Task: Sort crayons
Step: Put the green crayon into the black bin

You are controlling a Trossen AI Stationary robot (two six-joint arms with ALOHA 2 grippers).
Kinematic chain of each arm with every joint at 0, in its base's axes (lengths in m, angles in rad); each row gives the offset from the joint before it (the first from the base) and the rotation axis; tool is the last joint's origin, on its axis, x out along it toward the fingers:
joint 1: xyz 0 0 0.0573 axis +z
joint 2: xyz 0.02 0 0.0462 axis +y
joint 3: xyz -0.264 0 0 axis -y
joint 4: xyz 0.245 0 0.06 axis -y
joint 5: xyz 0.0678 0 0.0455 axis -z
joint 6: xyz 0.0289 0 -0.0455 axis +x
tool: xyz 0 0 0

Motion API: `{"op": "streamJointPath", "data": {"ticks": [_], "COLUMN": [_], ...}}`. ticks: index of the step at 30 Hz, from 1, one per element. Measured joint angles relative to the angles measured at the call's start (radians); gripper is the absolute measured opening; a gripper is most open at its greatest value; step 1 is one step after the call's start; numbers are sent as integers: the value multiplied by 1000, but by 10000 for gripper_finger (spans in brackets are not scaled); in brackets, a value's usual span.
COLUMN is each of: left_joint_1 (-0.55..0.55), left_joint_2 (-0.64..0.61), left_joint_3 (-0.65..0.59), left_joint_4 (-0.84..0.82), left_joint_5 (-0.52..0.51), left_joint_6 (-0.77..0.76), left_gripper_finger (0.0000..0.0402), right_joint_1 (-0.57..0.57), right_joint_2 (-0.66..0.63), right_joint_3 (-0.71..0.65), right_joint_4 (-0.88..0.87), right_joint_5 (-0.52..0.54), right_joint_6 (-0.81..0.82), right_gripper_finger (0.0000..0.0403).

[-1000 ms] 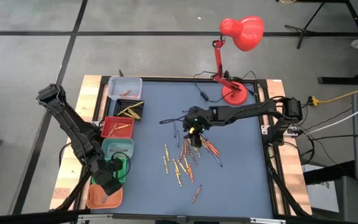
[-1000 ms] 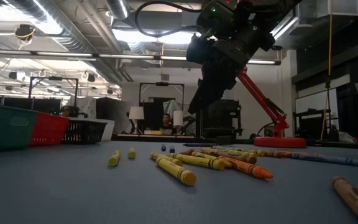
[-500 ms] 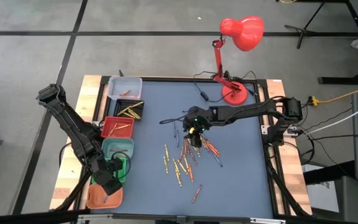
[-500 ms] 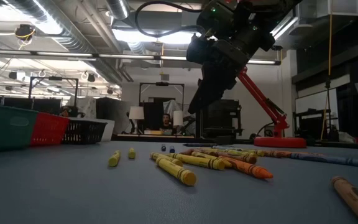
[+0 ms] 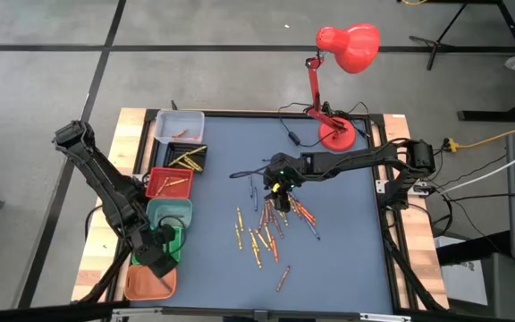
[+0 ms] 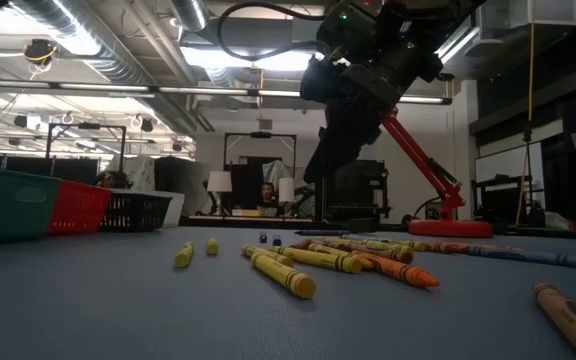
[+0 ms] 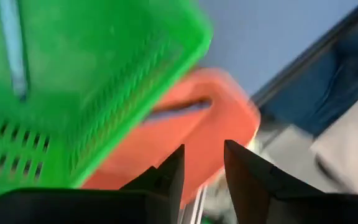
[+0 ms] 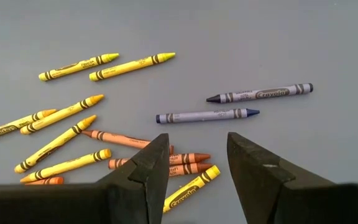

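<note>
Many crayons [image 5: 266, 234] lie loose on the blue mat at mid-table, mostly yellow and orange [image 8: 61, 140], with two blue-violet ones [image 8: 207, 116] beside them. My right gripper [image 8: 197, 155] hangs open above this pile [image 6: 298, 268], clear of it. My left gripper [image 7: 204, 152] is open at the table's near left, over the edge between the green bin [image 7: 92, 93] and the orange bin [image 7: 185, 130]. Nothing is between its fingers. One crayon [image 7: 179, 109] lies in the orange bin, a pale blue one [image 7: 14, 56] in the green bin.
A row of small bins runs along the left edge: pale grey [image 5: 179, 125], black [image 5: 186, 159], red [image 5: 170, 182], teal [image 5: 170, 213], green [image 5: 175, 243], orange [image 5: 146, 284]. A red desk lamp [image 5: 338, 134] stands at the far right, its cable on the mat.
</note>
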Motion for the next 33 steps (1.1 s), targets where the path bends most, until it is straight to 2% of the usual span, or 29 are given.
{"op": "streamJointPath", "data": {"ticks": [4,7,13,16,20,24,33], "left_joint_1": [13,38,127,196,309,432,651], "left_joint_2": [0,0,0,3,5,12,139], "left_joint_3": [0,0,0,0,0,0,0], "left_joint_4": [7,31,134,198,294,394,549], "left_joint_5": [-223,-377,-641,-705,-681,-581,-294], "left_joint_6": [1,77,447,718,1093,1418,1807], "left_gripper_finger": [98,98,98,98,98,98,98], "right_joint_1": [0,0,0,0,0,0,0], "right_joint_2": [0,0,0,0,0,0,-81], "right_joint_3": [0,0,0,0,0,0,0], "right_joint_4": [-22,-38,-56,-56,-57,-58,-173], "right_joint_5": [0,0,0,0,0,0,-2], "right_joint_6": [0,0,0,0,0,0,0], "right_gripper_finger": [159,159,159,159,159,159,159]}}
